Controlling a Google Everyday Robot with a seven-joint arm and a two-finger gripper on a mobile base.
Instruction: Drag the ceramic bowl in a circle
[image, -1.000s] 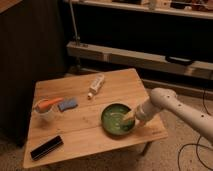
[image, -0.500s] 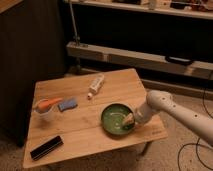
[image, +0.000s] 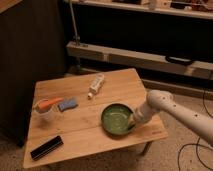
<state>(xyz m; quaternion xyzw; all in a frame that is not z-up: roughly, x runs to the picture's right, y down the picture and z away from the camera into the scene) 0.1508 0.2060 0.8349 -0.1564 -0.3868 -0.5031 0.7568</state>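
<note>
Hand at right rim of ceramic bowl, grip state unclear, wooden table

Dimly lit room in warm light, small wooden table on a speckled floor, dark wall panel at left, long pale shelf behind, upper shelf above it, black cable on the floor at right.

arm: white tubular segments | hand: pale, at right rim of ceramic bowl
</note>
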